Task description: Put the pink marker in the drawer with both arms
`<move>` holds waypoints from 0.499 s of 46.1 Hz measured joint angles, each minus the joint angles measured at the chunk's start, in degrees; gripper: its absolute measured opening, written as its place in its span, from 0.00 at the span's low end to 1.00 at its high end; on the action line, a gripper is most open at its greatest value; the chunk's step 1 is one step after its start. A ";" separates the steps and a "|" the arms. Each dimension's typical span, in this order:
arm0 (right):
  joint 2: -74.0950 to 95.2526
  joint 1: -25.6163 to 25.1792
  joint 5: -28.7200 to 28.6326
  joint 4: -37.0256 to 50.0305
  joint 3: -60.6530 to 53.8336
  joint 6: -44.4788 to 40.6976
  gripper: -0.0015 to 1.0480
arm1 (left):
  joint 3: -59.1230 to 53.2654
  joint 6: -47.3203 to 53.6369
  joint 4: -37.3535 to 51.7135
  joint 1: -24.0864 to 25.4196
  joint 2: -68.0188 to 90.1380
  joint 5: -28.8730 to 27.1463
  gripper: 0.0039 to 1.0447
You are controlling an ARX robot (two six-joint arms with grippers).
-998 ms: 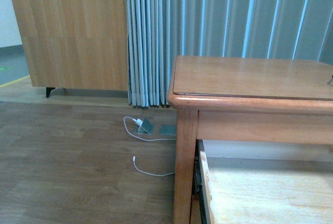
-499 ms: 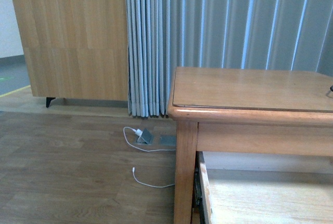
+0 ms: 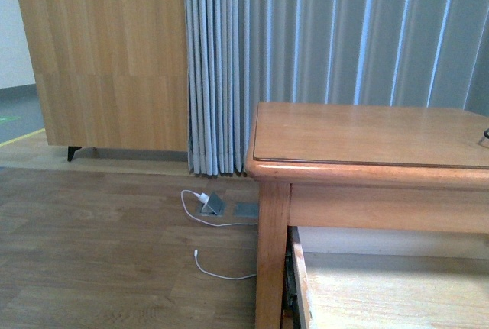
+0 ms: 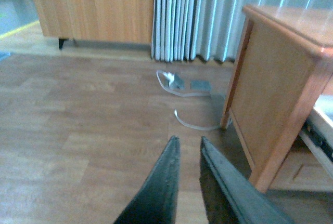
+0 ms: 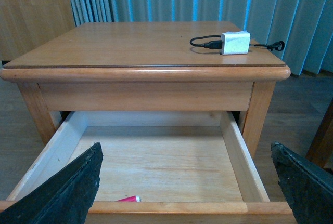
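Now the short bright-pink marker (image 5: 127,199) lies in the open honey-coloured wooden drawer (image 5: 234,151); right jaws wide, left jaws narrow.

We only catch a sliver of the short bright-pink marker (image 5: 128,199), rest of it's tucked behind the front rim of the honey-coloured wooden drawer (image 5: 166,207). Front view crops that drawer at the bottom-right corner too.

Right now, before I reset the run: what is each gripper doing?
Left gripper: barely open, holding nothing.
Right gripper: wide open, holding nothing.
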 joint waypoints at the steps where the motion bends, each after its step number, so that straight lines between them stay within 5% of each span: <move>1: 0.00 0.00 0.00 0.00 0.00 0.00 0.92 | 0.00 0.07 -2.45 0.00 -1.66 0.13 0.11; 4: 0.00 0.00 0.02 0.00 0.00 0.00 0.92 | 0.00 0.20 -5.97 0.00 -5.60 0.15 0.04; 23: -0.02 0.04 0.09 0.00 0.00 0.00 0.92 | 0.00 0.37 -6.45 0.02 -6.88 0.13 0.04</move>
